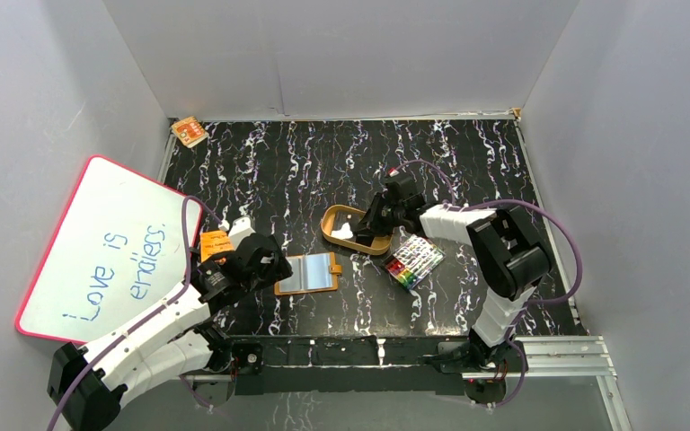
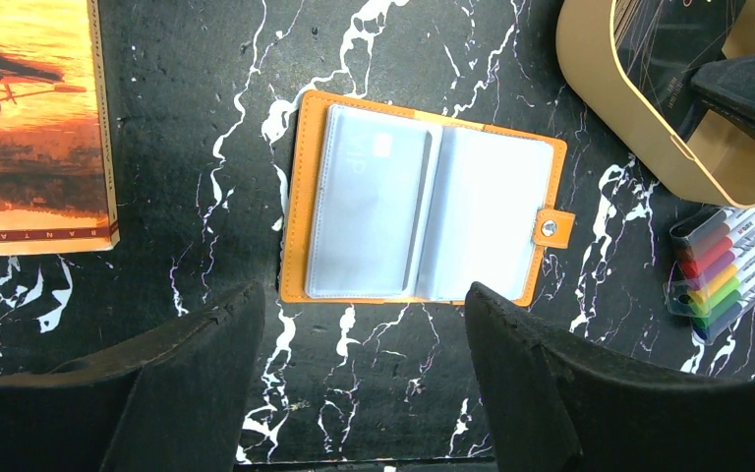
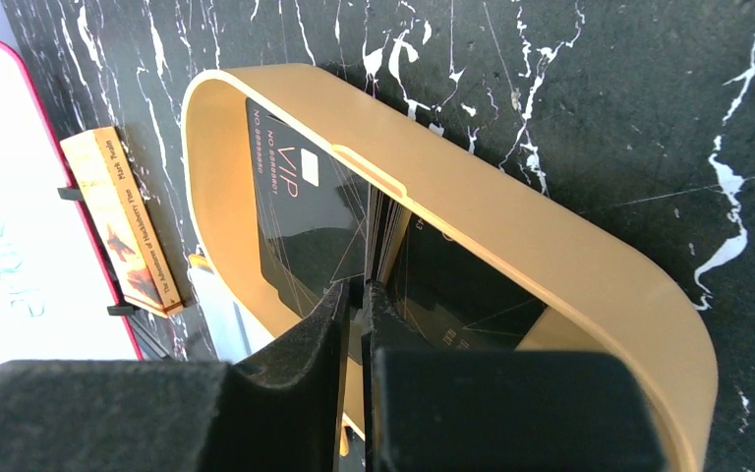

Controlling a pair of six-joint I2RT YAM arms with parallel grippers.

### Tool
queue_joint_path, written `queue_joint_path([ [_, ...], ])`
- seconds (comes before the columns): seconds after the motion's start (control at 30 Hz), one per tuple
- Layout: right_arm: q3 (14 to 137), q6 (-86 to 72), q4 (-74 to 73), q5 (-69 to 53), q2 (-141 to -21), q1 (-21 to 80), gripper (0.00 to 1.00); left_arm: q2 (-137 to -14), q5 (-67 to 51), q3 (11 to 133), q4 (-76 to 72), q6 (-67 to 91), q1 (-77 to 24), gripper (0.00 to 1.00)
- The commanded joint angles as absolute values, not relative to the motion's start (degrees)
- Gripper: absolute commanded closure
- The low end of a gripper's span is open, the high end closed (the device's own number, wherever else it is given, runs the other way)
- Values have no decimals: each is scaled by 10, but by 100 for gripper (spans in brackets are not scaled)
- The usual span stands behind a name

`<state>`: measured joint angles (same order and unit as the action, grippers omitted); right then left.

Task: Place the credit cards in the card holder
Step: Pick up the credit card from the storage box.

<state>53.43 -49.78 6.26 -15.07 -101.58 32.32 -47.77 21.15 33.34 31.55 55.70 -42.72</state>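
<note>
Right wrist view: the right tool [image 3: 362, 295] is pinched on the upright edges of the black credit cards [image 3: 305, 206] inside the tan tray [image 3: 511, 236]. Their near ends are hidden behind its fingers. The card holder [image 2: 423, 202] lies open on the counter [image 2: 374, 59], long axis left-right and snap tab pointing right, beside the left tool [image 2: 362, 295], whose jaws stand apart.
</note>
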Motion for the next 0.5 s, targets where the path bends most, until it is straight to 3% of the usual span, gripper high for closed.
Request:
queue_joint_path([
  [0.0,515,-496,69,-148,-989,320,87,-473,216,333,321,562,-429,29],
  [0.47,483,-503,68,-152,-936,314,94,-474,216,334,322,564,-429,29],
])
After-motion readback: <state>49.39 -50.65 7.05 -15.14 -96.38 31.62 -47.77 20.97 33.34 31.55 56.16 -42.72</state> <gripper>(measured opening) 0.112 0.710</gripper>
